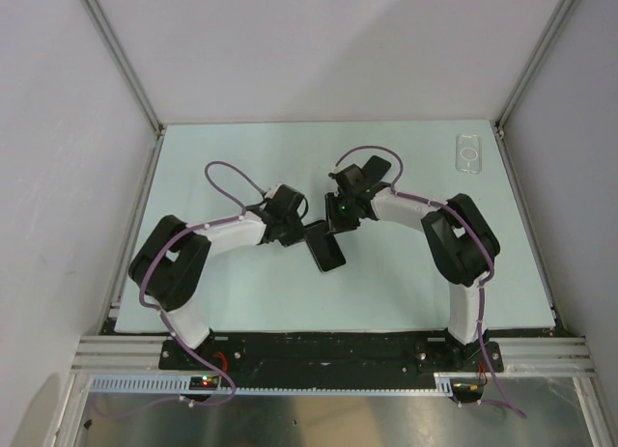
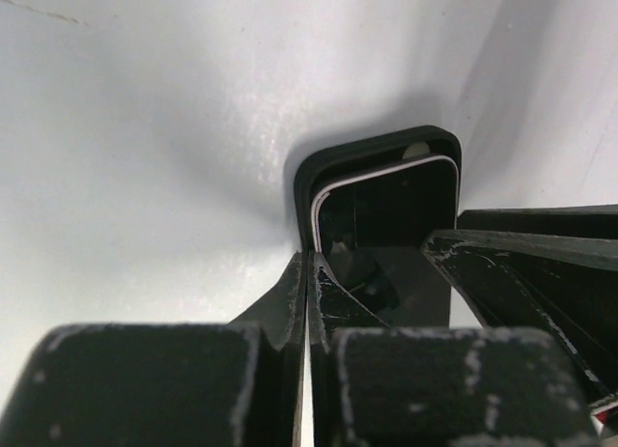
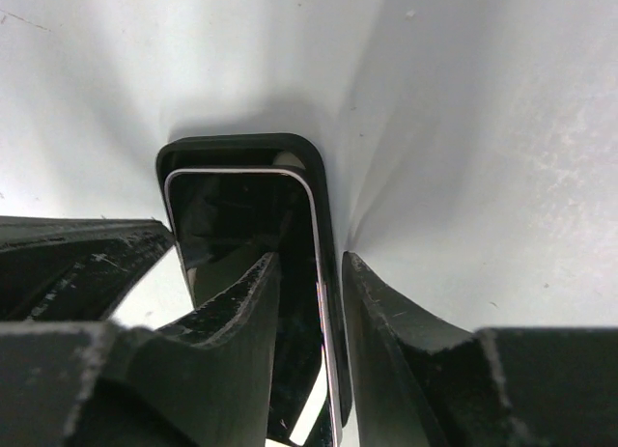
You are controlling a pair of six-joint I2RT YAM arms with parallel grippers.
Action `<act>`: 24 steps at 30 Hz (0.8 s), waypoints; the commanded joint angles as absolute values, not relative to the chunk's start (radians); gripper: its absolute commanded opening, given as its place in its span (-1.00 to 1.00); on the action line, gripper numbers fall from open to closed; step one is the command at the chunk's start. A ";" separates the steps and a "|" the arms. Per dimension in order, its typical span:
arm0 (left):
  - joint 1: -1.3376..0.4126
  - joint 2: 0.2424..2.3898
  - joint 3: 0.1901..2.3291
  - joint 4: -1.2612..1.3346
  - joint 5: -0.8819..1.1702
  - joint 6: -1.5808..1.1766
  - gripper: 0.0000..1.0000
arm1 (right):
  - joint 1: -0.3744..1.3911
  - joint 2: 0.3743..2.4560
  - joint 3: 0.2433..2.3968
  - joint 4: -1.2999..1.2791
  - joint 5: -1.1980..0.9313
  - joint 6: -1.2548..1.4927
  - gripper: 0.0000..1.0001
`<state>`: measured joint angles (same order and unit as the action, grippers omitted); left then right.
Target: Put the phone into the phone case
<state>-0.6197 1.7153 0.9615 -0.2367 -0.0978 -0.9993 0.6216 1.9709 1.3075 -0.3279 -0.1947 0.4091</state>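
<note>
The clear phone case lies flat at the table's far right corner, away from both arms. A black phone with a thin silver edge sits mid-table, a black rim round its far end. My left gripper is shut, its tips meeting at the left edge of the phone; I cannot tell whether they pinch the rim. My right gripper is open and straddles the phone's right long edge: one finger lies over the screen, the other outside the rim.
The pale table is boxed in by white walls on the left, back and right, with metal posts at the far corners. The arm bases stand on a black rail at the near edge. Purple cables loop above both wrists.
</note>
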 commanded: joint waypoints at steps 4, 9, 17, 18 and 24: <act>-0.615 1.644 1.013 -0.241 -0.174 -0.900 -0.87 | 0.614 1.869 1.302 -0.348 -0.105 0.392 0.04; -0.596 1.608 1.040 -0.243 -0.177 -0.847 -0.72 | 0.626 1.778 1.289 -0.388 -0.052 0.406 0.13; -0.518 1.738 1.195 -0.248 -0.061 -0.710 -0.55 | 0.721 1.513 1.025 -0.361 0.018 0.512 -0.06; -0.512 1.769 1.213 -0.250 -0.053 -0.698 -0.55 | 0.734 1.484 0.983 -0.355 0.031 0.537 -0.10; -0.505 1.923 1.292 -0.251 0.034 -0.668 -0.62 | 0.836 1.389 0.796 -0.270 0.060 0.660 -0.32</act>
<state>-0.5053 1.8492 1.2560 -0.2428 -0.0387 -0.7238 0.7872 1.4235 0.8646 -0.3428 0.0029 0.5529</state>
